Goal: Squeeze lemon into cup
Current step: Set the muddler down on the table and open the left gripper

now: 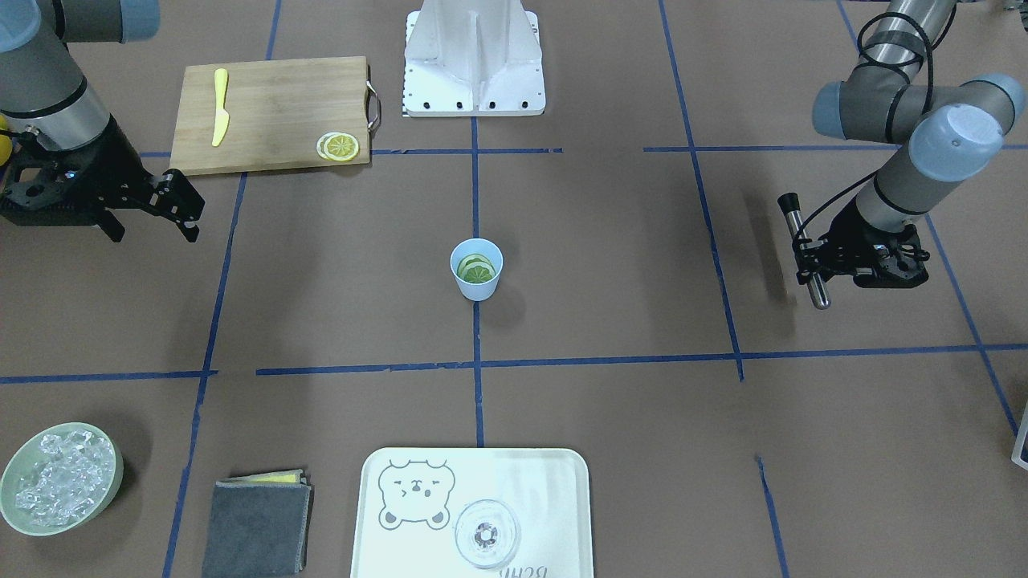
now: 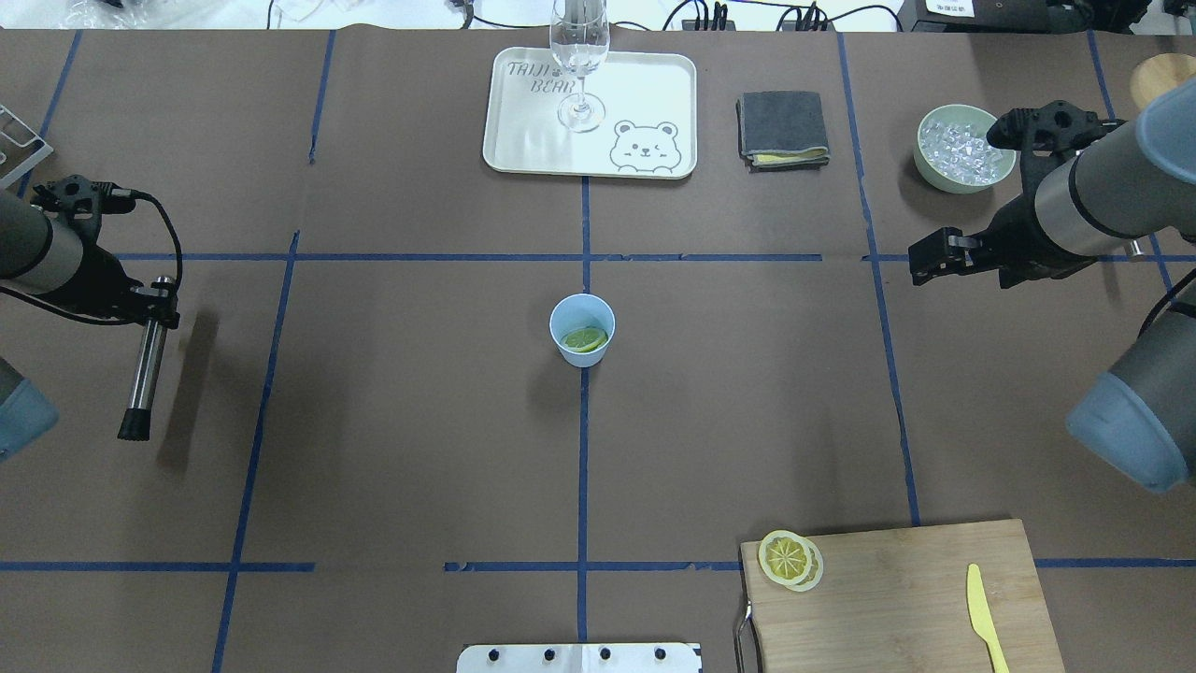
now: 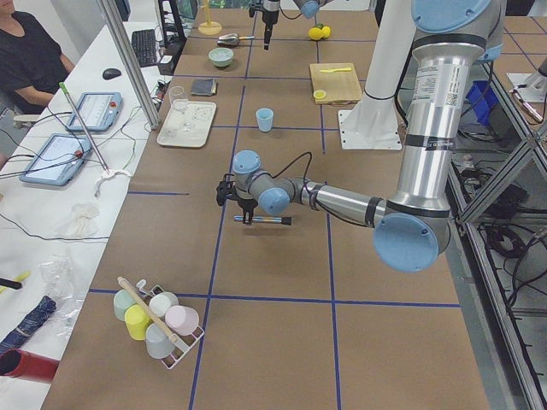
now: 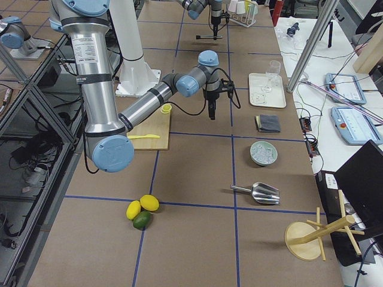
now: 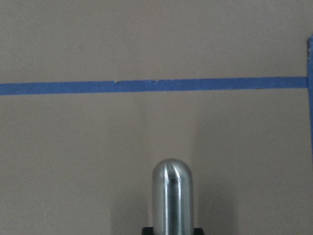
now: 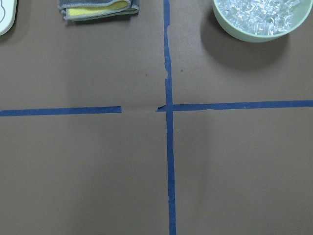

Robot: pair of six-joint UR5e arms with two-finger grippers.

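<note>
Brown paper table (image 2: 420, 421): it is carrying a grid of blue tape lines, and everything below is resting on it or hanging over it.
Right arm: it is reaching in over the table between the ice bowl and the cutting board, well apart from the cup.
Right gripper (image 1: 155, 233): it is hanging above the paper with its two black fingers spread wide, and nothing is sitting between them.
Left arm: it is hovering over the far side of the table, also well away from the cup.
Left gripper (image 1: 805, 261): its fingers are clamping the upper part of a steel rod (image 2: 145, 374), which is lying roughly level above the table with its black tip pointing towards the robot.
Wooden cutting board (image 1: 273, 112): it is lying near the robot's base on the right arm's side.
Tray (image 1: 522, 482): it is sitting at the operators' edge, with a bear drawn on it.
Grey cloth (image 1: 257, 526): it is lying folded between the tray and the ice bowl.
Ice bowl (image 2: 962, 185): pale green, it is holding clear ice.
Glass (image 2: 579, 56): it is standing upright on the tray.
Cup (image 1: 478, 289): light blue, it is standing upright at the table's centre on a tape line.
Yellow knife (image 1: 219, 108): it is lying on the board.
Lime slices (image 1: 475, 270): they are lying inside the cup.
Lemon slices (image 1: 337, 146): two are overlapping at the board's corner nearest the cup.
</note>
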